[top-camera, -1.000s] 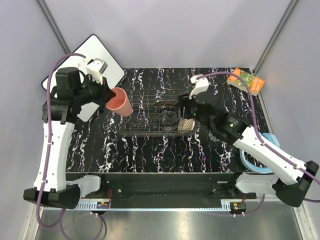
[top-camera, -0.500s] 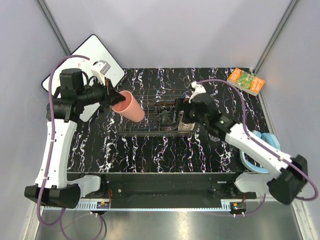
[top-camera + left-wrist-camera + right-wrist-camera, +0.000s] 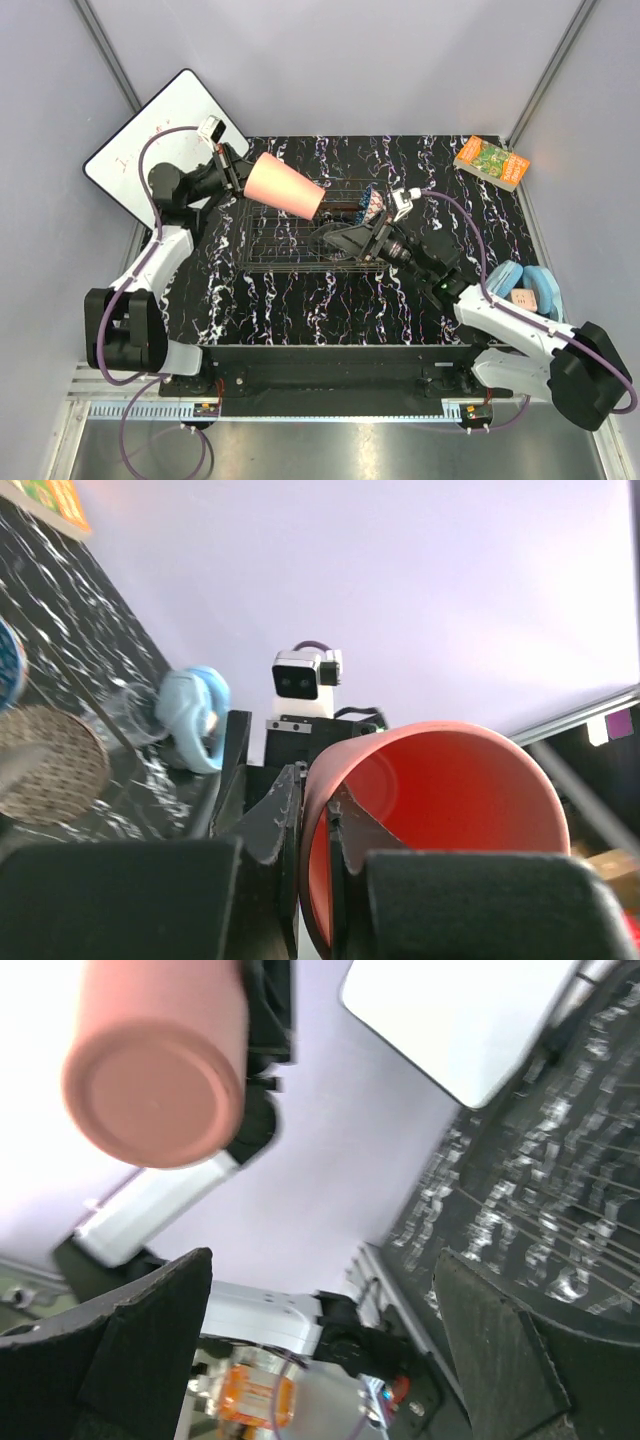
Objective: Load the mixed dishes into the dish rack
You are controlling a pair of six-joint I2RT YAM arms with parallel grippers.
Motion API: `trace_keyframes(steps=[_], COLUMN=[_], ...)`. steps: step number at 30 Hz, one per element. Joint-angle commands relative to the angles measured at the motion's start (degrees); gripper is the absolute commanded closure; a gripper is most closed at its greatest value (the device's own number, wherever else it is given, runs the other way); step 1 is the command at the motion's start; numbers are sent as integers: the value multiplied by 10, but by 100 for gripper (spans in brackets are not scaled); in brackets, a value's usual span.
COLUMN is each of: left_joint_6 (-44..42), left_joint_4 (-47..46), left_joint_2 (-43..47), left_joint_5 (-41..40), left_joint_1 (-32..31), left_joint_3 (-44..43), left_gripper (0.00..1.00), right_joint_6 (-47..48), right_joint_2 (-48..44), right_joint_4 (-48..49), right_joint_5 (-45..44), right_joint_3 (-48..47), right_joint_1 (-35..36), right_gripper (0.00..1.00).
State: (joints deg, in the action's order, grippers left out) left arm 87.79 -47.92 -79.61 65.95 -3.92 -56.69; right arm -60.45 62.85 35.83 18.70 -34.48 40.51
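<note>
I am holding the pink plastic cup (image 3: 283, 187) sideways over the dish rack (image 3: 268, 252), left gripper (image 3: 233, 171) clamped on its rim; right gripper (image 3: 352, 232) spread wide.

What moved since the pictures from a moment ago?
The left gripper, shut on the rim of the pink cup, carried it rightward from beside the dish rack to above it. The right gripper opened wide, holding nothing. Rack and book stayed put.

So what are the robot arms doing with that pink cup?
The left gripper is pinching the pink cup by its rim and holding it tipped on its side in the air over the dish rack. The right gripper is wide open at the rack, holding nothing. The cup is not in the rack yet.
</note>
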Motion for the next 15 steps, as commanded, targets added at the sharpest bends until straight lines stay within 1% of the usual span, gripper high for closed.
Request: trace_keyframes(steps=[1, 3, 6, 7, 9, 11, 15], left_joint_6=[128, 137, 138, 133, 117, 98, 76], left_joint_4=[-180, -189, -197, -191, -179, -162, -140], left_joint_2=[40, 34, 24, 23, 22, 22, 24], left_joint_5=[26, 26, 27, 26, 26, 30, 32], left_joint_1=[5, 4, 4, 4, 4, 4, 4], left_joint_3=[10, 18, 29, 33, 42, 47, 54], left_gripper=[100, 100, 100, 100, 100, 100, 100], right_joint_6=[-71, -81, -99, -110, -114, -123, -159], right_joint_2=[8, 31, 73, 84, 114, 134, 182], right_joint_4=[214, 238, 302, 325, 332, 362, 439], right_joint_5=[13, 13, 15, 18, 18, 21, 21], right_joint_3=[17, 13, 0, -6, -28, -44, -59], right_joint_1=[-1, 0, 0, 0, 0, 0, 1], right_gripper=[0, 0, 0, 0, 0, 0, 0])
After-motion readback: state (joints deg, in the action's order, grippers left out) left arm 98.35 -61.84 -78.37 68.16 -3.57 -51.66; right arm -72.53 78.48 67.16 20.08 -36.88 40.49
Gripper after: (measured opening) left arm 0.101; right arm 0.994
